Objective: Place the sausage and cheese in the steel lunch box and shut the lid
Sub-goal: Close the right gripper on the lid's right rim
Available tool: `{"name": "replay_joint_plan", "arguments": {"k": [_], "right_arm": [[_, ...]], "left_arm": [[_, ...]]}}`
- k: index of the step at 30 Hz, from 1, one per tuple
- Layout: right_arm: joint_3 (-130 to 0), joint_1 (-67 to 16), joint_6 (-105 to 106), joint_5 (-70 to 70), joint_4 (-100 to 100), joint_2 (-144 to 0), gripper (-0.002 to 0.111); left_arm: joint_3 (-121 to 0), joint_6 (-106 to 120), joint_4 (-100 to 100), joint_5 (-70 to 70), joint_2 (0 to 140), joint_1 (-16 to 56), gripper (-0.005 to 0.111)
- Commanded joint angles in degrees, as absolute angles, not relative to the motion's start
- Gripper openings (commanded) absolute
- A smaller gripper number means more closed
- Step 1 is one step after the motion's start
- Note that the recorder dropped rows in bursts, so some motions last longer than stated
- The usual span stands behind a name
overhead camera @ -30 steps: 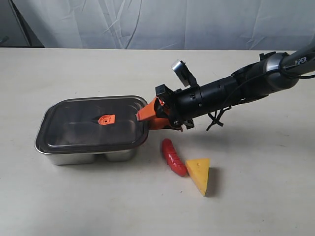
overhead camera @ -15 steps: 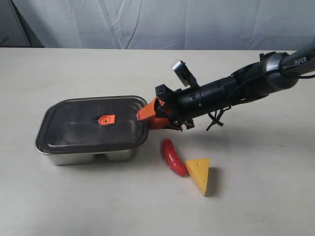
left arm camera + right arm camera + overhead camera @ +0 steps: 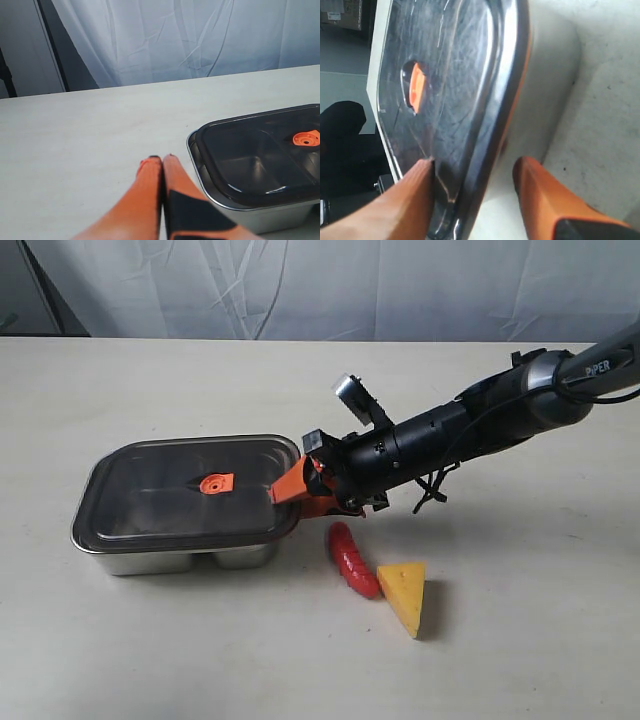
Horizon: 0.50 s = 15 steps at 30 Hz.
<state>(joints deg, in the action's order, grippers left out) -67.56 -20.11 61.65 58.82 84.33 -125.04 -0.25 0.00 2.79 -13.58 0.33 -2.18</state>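
Rim of the lid [image 3: 455,60] straddled by the spread right end effector [image 3: 476,165].
The left end effector [image 3: 160,159], pressed together beside the steel lunch box [image 3: 260,220], is seen only in its wrist view.

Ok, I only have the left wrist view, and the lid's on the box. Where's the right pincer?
Observer: The right pincer is open at the lid's right-hand edge in the exterior view. One finger is over the lid, the other beside the steel lunch box wall.
Operator: And the food?
Observer: The sausage and cheese lie on the table outside the box, close together, on the right pincer's side.
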Motion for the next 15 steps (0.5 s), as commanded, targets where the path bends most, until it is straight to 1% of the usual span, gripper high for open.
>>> {"name": "replay_joint_plan", "arguments": {"k": [1, 4, 12, 14, 15], "right_arm": [[-67.8, -20.1, 62.3, 58.2, 85.1, -124.9, 0.048], [-67.8, -20.1, 62.3, 58.9, 85.1, -124.9, 0.048], [-67.8, -20.1, 62.3, 59.6, 85.1, -124.8, 0.027], [-67.8, -20.1, 62.3, 59.6, 85.1, -124.8, 0.024], [-67.8, -20.1, 62.3, 59.6, 85.1, -124.8, 0.024]], "left_arm": [[0.0, 0.0, 2.7, -13.6, 0.0, -2.3, 0.0], [0.0, 0.0, 2.7, -13.6, 0.0, -2.3, 0.0], [0.0, 0.0, 2.7, -13.6, 0.0, -2.3, 0.0], [0.0, 0.0, 2.7, -13.6, 0.0, -2.3, 0.0], [0.0, 0.0, 2.7, -13.6, 0.0, -2.3, 0.0]]}}
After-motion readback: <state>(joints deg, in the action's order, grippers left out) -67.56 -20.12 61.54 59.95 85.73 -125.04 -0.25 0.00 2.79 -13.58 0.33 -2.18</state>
